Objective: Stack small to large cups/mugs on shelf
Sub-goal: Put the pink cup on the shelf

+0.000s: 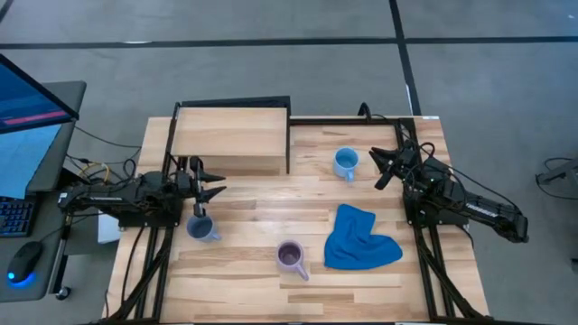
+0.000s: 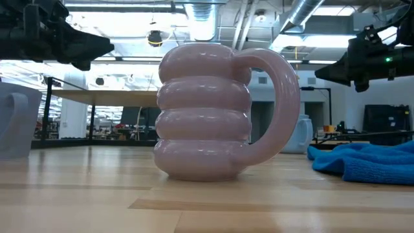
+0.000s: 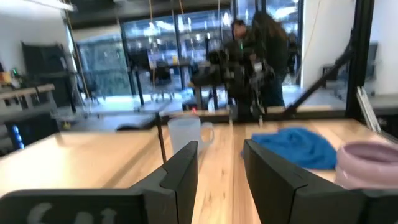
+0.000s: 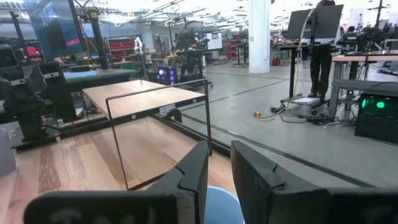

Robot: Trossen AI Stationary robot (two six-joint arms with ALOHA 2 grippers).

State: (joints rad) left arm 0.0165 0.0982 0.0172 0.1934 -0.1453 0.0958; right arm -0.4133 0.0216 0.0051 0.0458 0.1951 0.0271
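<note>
The pale purple mug [image 1: 290,256], grey-blue mug [image 1: 200,227] and light blue mug [image 1: 345,163] stand apart on the counter [image 1: 244,271], none on the shelf [image 1: 231,134]. The left gripper [image 1: 204,188] hangs above the grey-blue mug, the right gripper [image 1: 384,168] beside the light blue mug; both jaws part slightly, holding nothing.

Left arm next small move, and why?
Probably lower the open left gripper onto the grey-blue handled mug beside it. All three mugs stand on the slatted wooden tabletop, the light-wood shelf board is bare, and neither gripper holds anything.
</note>
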